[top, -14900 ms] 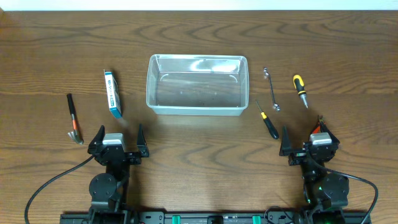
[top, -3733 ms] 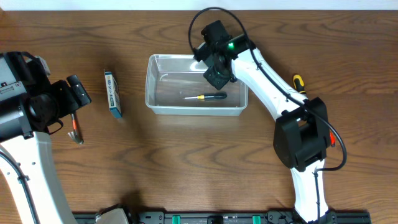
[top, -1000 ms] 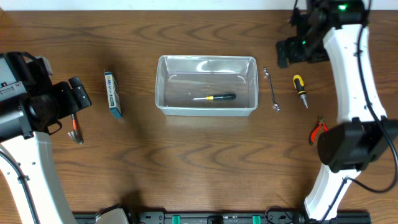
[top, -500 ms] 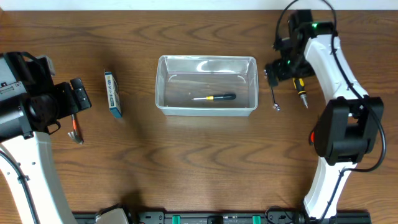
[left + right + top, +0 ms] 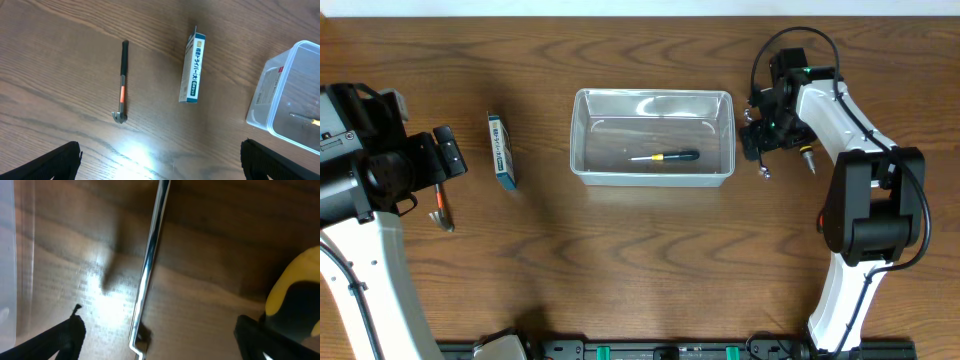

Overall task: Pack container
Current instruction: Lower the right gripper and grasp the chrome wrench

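Observation:
The clear plastic container (image 5: 651,102) stands mid-table with a small black-and-yellow screwdriver (image 5: 666,157) lying inside. My right gripper (image 5: 761,136) hovers open just right of the container, low over a thin silver wrench (image 5: 150,250) that lies on the wood between its fingers (image 5: 56,340). One end of the wrench (image 5: 765,173) shows below the gripper in the overhead view. My left gripper (image 5: 160,167) is open and empty, held high over the table's left side.
A yellow-handled screwdriver (image 5: 802,139) lies just right of the wrench, its handle (image 5: 295,287) close to my right finger. On the left lie a blue-and-white box (image 5: 193,70) and a small hammer (image 5: 121,82). The container's corner (image 5: 295,95) shows at the left wrist view's right edge.
My right arm has swung from the back right forward and left, coming down over the wrench. The left arm has risen and shifted.

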You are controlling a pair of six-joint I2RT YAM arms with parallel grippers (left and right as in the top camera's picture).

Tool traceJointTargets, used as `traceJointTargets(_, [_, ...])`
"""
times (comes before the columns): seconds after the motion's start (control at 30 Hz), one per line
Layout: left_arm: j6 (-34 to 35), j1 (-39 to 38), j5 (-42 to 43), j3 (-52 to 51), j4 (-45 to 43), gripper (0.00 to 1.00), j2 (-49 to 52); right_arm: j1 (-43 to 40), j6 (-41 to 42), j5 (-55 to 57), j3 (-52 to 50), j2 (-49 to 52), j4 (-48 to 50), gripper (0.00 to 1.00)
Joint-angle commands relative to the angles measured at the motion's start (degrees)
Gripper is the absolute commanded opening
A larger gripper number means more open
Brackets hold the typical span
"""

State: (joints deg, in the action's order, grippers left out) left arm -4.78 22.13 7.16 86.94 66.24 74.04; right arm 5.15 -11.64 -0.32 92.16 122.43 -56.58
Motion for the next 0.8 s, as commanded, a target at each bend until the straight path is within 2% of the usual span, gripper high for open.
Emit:
traceJointTargets(0.0, [-0.7,0.3,0.2,1.2,0.2,0.98,-0.3,0.6,-0.7,-0.4,-1.0,0.1,1.6,0.94])
traceJointTargets(0.53, [-0.7,0.3,0.2,1.2,0.2,0.98,-0.3,0.6,0.0,-0.3,-7.5,0.1,9.3,0.89])
traceJointTargets(0.63, [-0.7,0.3,0.2,1.2,0.2,0.98,-0.3,0.6,0.0,-0.4,-7.5,0.1,9.3,0.83])
traceJointTargets(0.77, [-0.7,0.3,0.2,1.2,0.2,0.98,-0.3,0.6,0.4,-0.3,-7.5,0.1,9.3,0.70])
